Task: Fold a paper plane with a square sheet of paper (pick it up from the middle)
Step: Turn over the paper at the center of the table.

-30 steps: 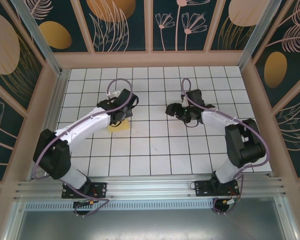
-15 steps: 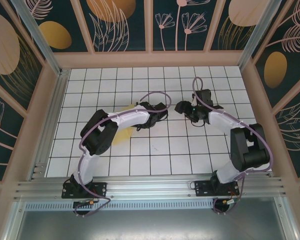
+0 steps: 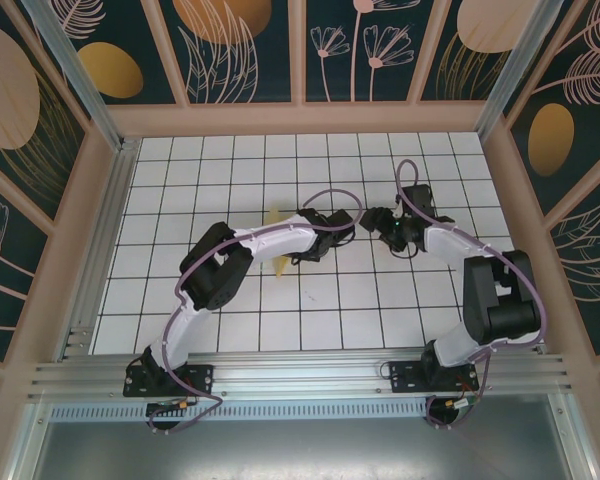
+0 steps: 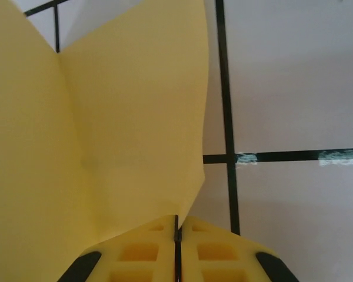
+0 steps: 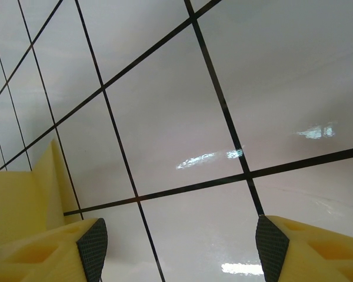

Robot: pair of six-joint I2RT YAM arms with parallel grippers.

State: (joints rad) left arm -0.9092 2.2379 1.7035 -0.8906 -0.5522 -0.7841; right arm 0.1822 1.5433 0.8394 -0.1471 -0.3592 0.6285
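The pale-yellow sheet of paper (image 4: 106,117) is bent along a lengthwise crease and hangs from my left gripper (image 4: 177,222), whose jaws are shut on its lower edge. From above, the left gripper (image 3: 322,240) is near the middle of the tiled floor. The paper (image 3: 282,264) pokes out from under the left forearm, with a tip (image 3: 273,214) on the far side. My right gripper (image 3: 373,220) stands just right of the left one, open (image 5: 179,235) over bare tile with nothing between its fingers. The paper's edge (image 5: 15,197) shows at the left of the right wrist view.
White tiles with black grid lines (image 3: 320,300) cover the floor. Wooden walls (image 3: 300,118) close it in at the back and sides, and a metal rail (image 3: 300,375) runs along the near edge. The two wrists are close together at mid-floor.
My left arm has swung right from the left-centre tiles toward the middle, carrying the paper with it. The right gripper has drawn back slightly to the right.
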